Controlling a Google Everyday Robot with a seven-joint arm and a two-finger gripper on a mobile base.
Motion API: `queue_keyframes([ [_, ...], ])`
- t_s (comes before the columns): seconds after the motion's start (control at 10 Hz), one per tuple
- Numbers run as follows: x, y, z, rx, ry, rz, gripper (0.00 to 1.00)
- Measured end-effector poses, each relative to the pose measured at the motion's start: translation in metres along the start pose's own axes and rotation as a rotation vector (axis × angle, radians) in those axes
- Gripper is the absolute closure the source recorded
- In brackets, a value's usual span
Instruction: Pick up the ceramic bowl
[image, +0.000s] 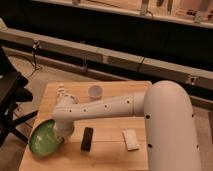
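Note:
The ceramic bowl (44, 139) is wide, shallow and glossy green inside with a darker rim. It hangs tilted at the front left corner of the wooden table (112, 157), its inside turned towards the camera. My gripper (63, 133) points down from the end of the white arm (105, 109) and is shut on the bowl's right rim. The fingertips are hidden behind the rim.
A small pale cup (94, 91) stands at the back middle of the table. A black oblong object (87, 138) and a white flat object (130, 139) lie near the front edge. A black chair (9, 102) stands left of the table. A low ledge (120, 57) runs behind.

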Motion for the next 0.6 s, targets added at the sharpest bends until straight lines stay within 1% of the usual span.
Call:
queue_keyframes([
  [0.2, 0.002, 0.002, 0.001, -0.006, 0.009, -0.002, 0.89],
  [0.3, 0.004, 0.002, -0.003, -0.002, 0.013, 0.003, 0.89],
  [0.5, 0.008, 0.001, -0.027, -0.007, 0.022, 0.005, 0.89],
  [0.6, 0.009, 0.001, -0.034, -0.007, 0.026, 0.004, 0.89],
])
